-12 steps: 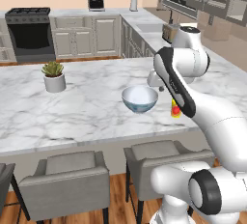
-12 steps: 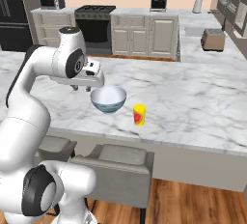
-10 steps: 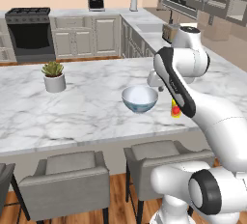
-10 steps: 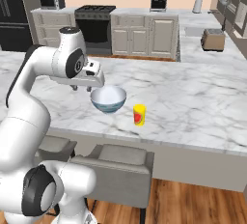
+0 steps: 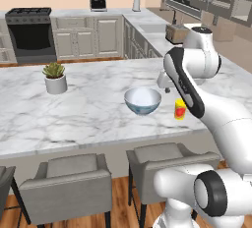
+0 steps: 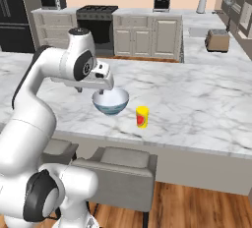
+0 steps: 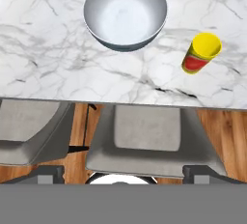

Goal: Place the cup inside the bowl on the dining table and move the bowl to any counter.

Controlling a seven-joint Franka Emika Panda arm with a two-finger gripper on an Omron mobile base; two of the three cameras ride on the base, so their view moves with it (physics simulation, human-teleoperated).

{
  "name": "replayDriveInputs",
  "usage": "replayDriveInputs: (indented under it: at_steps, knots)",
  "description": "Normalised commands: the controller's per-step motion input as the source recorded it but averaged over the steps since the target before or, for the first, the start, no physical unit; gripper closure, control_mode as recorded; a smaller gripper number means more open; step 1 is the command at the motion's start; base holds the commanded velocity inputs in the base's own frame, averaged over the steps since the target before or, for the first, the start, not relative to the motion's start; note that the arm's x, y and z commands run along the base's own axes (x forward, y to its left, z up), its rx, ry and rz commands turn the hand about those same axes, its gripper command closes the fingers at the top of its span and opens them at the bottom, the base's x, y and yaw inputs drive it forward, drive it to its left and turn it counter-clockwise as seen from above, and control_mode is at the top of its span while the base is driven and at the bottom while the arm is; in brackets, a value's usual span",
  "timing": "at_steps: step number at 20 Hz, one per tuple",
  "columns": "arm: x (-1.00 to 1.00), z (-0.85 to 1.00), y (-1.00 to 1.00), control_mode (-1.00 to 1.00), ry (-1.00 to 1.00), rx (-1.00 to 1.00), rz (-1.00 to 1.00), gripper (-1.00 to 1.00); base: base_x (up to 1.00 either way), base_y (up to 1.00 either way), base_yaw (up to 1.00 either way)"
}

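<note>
Hand view shows the cup [image 7: 201, 52] upright at right of frame on the marble tabletop [image 7: 43, 68], just beside the bowl [image 7: 125, 13] at top centre. Jaws are released, holding nothing; descend squarely over the cup, then clench mid-height.

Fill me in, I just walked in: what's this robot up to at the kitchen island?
The robot's arm hangs over the dining table with its claw open and empty, high up on the stool side of the bowl. The cup stands upright beside the bowl, not yet inside it. Nothing has been picked up; the bowl sits empty near the table's stool-side edge.
</note>
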Motion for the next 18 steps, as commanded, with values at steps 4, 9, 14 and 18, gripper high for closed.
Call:
replayDriveInputs:
  at_steps: [4, 9, 14, 18]
  knots:
    - [0.00, 0.00, -0.38, -1.00, 0.03, 0.00, 0.00, -1.00, 0.00, 0.00, 0.00]
    - [0.04, -0.09, -0.47, -1.00, 0.00, 0.00, 0.00, -1.00, 0.00, 0.00, 0.00]
    - [0.00, -0.11, -0.58, -1.00, 0.00, 0.00, 0.00, -1.00, 0.00, 0.00, 0.00]
    - [0.00, -0.10, -0.36, -1.00, -0.17, 0.00, 0.00, -1.00, 0.00, 0.00, 0.00]
